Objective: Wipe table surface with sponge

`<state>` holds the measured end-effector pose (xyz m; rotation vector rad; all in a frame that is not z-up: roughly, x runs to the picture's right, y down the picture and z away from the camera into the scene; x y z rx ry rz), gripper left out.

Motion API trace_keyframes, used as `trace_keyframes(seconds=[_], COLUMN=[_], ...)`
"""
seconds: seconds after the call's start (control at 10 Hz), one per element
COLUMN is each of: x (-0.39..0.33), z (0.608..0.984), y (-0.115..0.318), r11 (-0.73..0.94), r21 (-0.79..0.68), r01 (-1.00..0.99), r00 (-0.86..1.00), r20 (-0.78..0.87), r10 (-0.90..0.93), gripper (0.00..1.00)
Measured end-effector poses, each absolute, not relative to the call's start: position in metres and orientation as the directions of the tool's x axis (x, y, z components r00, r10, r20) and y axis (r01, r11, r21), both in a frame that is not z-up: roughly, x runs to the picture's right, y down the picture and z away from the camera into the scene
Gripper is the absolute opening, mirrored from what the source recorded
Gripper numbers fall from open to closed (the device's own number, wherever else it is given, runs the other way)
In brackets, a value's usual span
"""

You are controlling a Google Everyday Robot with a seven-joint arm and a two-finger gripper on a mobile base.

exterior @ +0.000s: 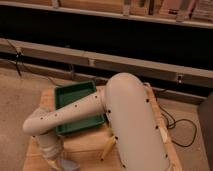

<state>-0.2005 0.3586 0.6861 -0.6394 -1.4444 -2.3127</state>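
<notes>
- Gripper (61,161) low at near-left corner of table surface (85,148), at bottom frame edge, mostly hidden under the wrist; fingers not made out.
- Pale grey-blue pad, likely the sponge (70,165), just beside gripper, cut by frame edge.
- Green tray (75,95) takes up far-left part of tabletop; raised rim blocks low passes there.
- Bare wood strip between tray's near rim and table's near edge: only open lane seen.
- Yellow stick (108,148) lies tilted across that lane, right of gripper.
- Bulky white arm (131,125) covers right half of table; what lies beneath it is hidden.
- Dark cable (175,125) on floor right of table.
</notes>
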Motion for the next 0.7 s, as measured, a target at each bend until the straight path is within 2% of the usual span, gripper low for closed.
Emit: trace_keyframes(seconds=[0.3,0.7], x=[-0.169,-0.158], z=[0.696,0.712], y=[0.349,0.332], r11=[-0.516,-0.678], r21=[0.626,0.474], r01=[0.585,0.562], r00=[-0.759,-0.696], r20=[0.646,0.714], r10=[-0.077,-0.077], gripper=[0.02,0.04])
